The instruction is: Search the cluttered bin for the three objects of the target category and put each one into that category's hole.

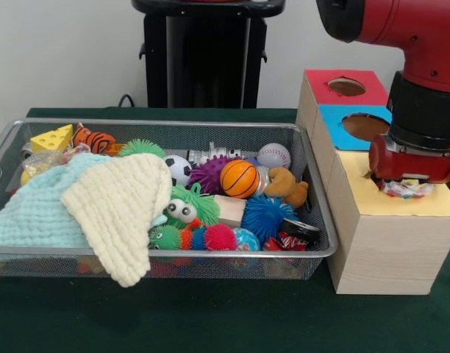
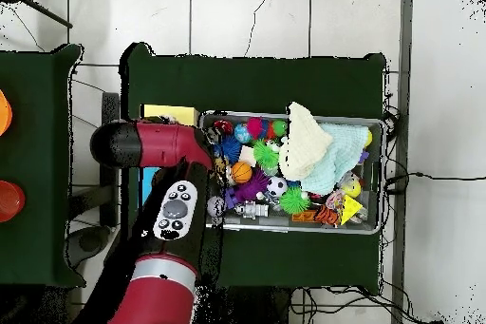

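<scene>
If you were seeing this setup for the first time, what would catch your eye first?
Probably the wire bin heaped with bright toys, with a cream cloth draped over its front rim. Next, the red arm's hand resting over the yellow top of the wooden box beside the bin, with something crinkly beneath it.

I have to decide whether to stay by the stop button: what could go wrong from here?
The gripper sits low on the yellow box top over a crinkly wrapped item; the yellow hole is hidden, so a drop might miss it. Two cloths cover part of the bin, possibly hiding targets.
</scene>
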Robot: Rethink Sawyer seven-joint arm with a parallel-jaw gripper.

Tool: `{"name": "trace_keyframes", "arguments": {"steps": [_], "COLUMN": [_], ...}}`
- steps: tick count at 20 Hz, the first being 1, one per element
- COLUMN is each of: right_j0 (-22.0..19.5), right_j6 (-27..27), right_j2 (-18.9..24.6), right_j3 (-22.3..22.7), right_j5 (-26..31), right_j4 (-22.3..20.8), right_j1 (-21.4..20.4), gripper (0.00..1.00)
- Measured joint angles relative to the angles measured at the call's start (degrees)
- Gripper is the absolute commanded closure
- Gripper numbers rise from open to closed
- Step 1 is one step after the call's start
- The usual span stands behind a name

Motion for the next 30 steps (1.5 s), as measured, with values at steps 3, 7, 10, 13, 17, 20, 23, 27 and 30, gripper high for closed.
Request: {"name": "trace_keyframes", "arguments": {"steps": [3,7,10,13,17,20,23,27,30], "right_j0": [-1.6,-1.6,-1.6,-1.5,-1.5,-1.5,-1.6,-1.6,-1.6], "right_j6": [0.0,0.0,0.0,0.0,0.0,0.0,0.0,0.0,0.0], "right_j2": [1.7,1.8,1.8,1.8,1.7,1.4,1.3,1.0,0.9], "right_j3": [0.7,1.0,1.3,2.7,4.9,6.2,7.1,7.2,7.0], "right_j5": [-0.6,-0.7,-0.8,-0.8,-0.5,0.8,2.7,6.0,8.6], "right_j4": [0.0,0.0,0.0,0.0,-0.1,-0.1,-0.1,-0.1,-0.1], "right_j1": [-0.5,-0.7,-0.9,-1.6,-2.7,-3.8,-5.5,-7.5,-8.8], "gripper": [1.0,1.0,1.0,1.0,1.0,1.0,1.0,1.0,1.0]}}
